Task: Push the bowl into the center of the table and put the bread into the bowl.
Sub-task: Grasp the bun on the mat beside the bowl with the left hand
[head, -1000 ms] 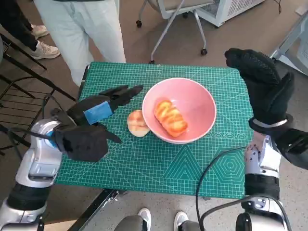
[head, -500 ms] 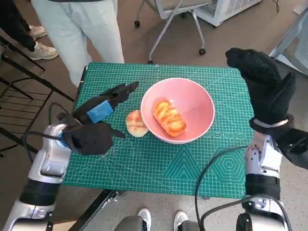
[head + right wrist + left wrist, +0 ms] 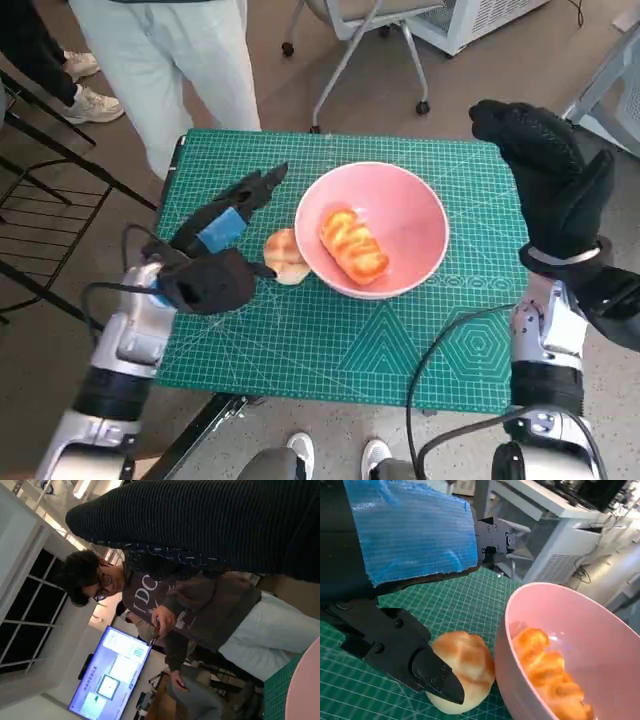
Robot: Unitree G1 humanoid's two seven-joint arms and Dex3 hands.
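Bread comes in two pieces in the head view: a long glazed orange loaf lies inside the pink round bowl, near the middle of the green gridded counter, while a pale round bun sits outside, touching the bowl's wall. The taped left hand hovers just beside the bun, fingers apart, holding nothing, probably lining up a grasp. The gloved right hand hangs raised over the far right edge, empty, leaving the bowl open. In the left wrist view, a black fingertip nearly meets the bun against the bowl. In the right wrist view, a person shows beyond the glove.
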